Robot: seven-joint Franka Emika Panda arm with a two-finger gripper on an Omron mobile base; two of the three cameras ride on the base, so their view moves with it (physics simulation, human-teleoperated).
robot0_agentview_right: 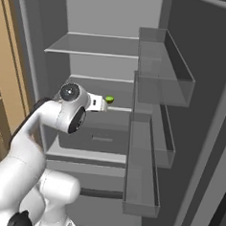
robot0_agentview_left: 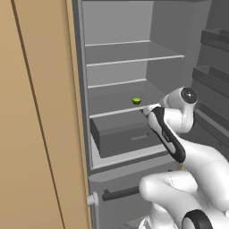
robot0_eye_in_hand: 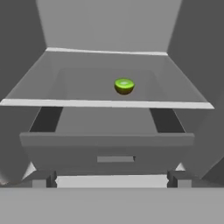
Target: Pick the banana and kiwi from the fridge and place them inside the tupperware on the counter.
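The grey fridge (robot0_agentview_left: 117, 59) stands open in front of me. A small lime-green kiwi (robot0_eye_in_hand: 124, 85) lies on its lower shelf (robot0_eye_in_hand: 105, 103), towards the front and a little right of centre; it also appears as the kiwi (robot0_agentview_left: 136, 100) and the kiwi (robot0_agentview_right: 109, 99) in the two base views. My gripper (robot0_eye_in_hand: 111, 179) is open, its fingertips (robot0_eye_in_hand: 43, 178) wide apart. It is level with the kiwi's shelf, close to its front edge, and holds nothing. The banana, tupperware and counter are out of view.
A dark grey drawer (robot0_eye_in_hand: 107, 148) sits under the kiwi's shelf. One bare shelf lies above. Door bins (robot0_agentview_right: 150, 151) line the open fridge door on the right. A tan wood panel (robot0_agentview_left: 36, 112) stands close on the left. A lower compartment has a dark handle (robot0_agentview_left: 120, 193).
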